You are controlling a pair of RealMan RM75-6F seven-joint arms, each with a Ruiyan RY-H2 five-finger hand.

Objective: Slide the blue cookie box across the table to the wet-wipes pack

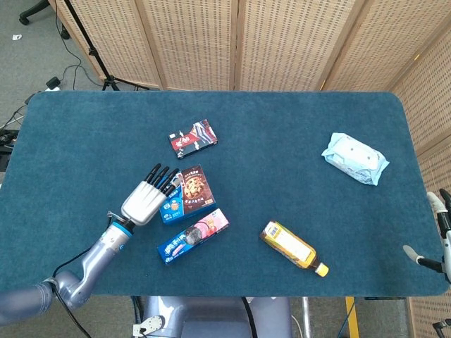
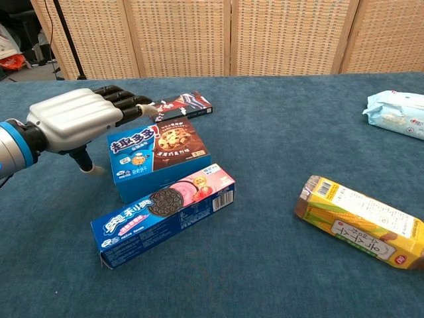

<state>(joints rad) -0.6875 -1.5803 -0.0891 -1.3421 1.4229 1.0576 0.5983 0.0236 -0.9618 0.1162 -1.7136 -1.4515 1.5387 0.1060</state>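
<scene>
fingers [image 2: 122, 99] of the left hand [image 1: 144, 201] lie straight and side by side, flat, dark tips reaching over the left upper edge of the blue cookie box [image 1: 184, 194]; nothing is gripped, and i cannot tell whether the tips touch the lid. under the fingers spreads the table [image 1: 296, 155], covered in dark blue cloth. the blue cookie box lies flat just right of the fingers, well apart from the wet-wipes pack [image 1: 355, 158] far to their right. below the fingers, the long oreo box [image 1: 192, 236] lies touching the cookie box's near edge. the yellow bottle [image 1: 294, 248] lies on its side far to the lower right. just beyond the fingertips lies the small dark red box [image 1: 193, 138]. right hand [image 1: 438, 232] shows only at the frame's right edge, its fingers apart and holding nothing.
</scene>
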